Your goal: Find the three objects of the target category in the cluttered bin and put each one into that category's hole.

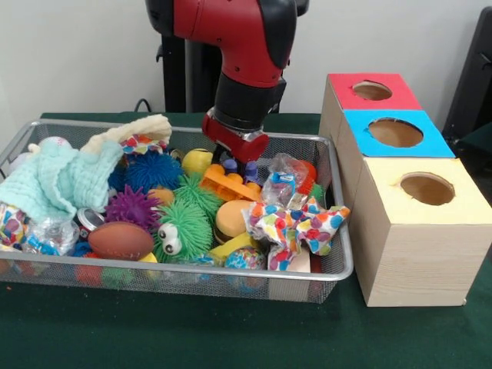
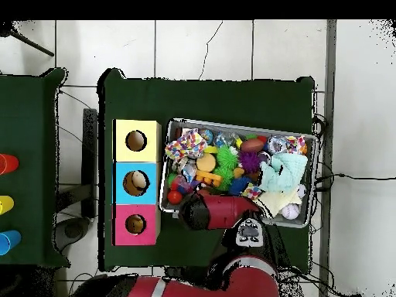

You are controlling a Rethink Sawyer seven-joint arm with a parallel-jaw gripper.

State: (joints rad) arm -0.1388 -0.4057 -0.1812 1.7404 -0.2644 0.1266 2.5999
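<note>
The cluttered bin, a silver wire-mesh basket, is full of toys: a green fuzzy toy with eyes, a brown football, purple and blue spiky balls, a mint cloth and a polka-dot fabric star. My gripper is down inside the bin, open, its tips just behind an orange plastic block. In the overhead view the arm hides the gripper. It leans over the bin.
Three wooden boxes with round holes stand in a row beside the bin: red-topped, blue-topped, yellow-topped. In the overhead view something pale lies inside the blue box's hole. The green table cloth lies under everything.
</note>
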